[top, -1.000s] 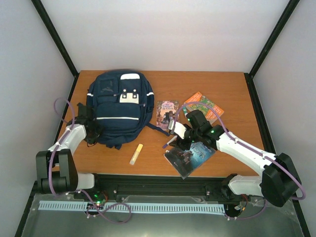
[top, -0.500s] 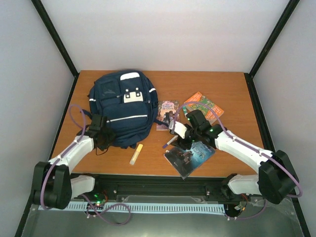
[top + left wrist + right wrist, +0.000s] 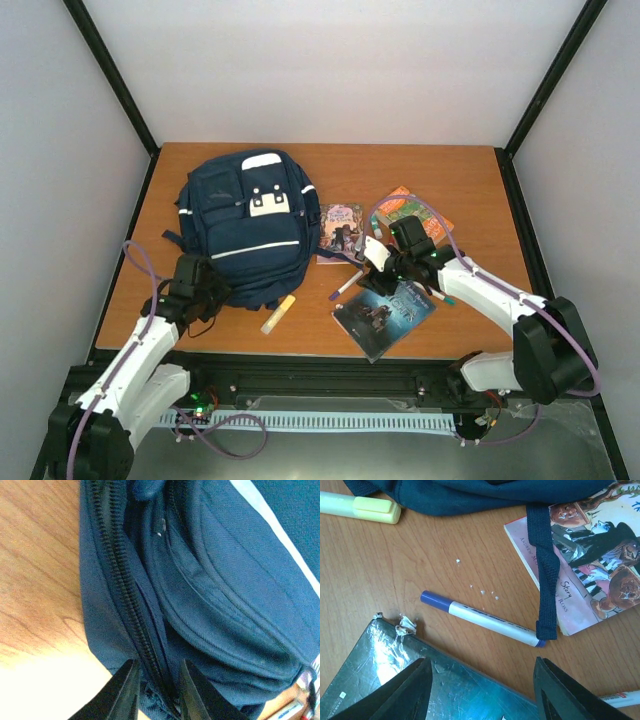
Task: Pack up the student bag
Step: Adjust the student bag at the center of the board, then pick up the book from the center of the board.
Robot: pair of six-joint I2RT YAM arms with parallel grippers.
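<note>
The student bag (image 3: 245, 220) lay flat on the left half of the table (image 3: 460, 170), its zip apparently closed. The left gripper (image 3: 159, 670) sat at the bag's near left corner, open around the zipper seam. The right gripper (image 3: 482, 665) hung spread wide and empty over a dark glossy book (image 3: 395, 680), with a blue-capped pen (image 3: 480, 619) just ahead. To open the bag well, the left should probably hold that seam taut and low. The right would then need to find the slider, which no view showed, while avoiding the strap (image 3: 545, 580) draped across the picture book (image 3: 600, 555).
</note>
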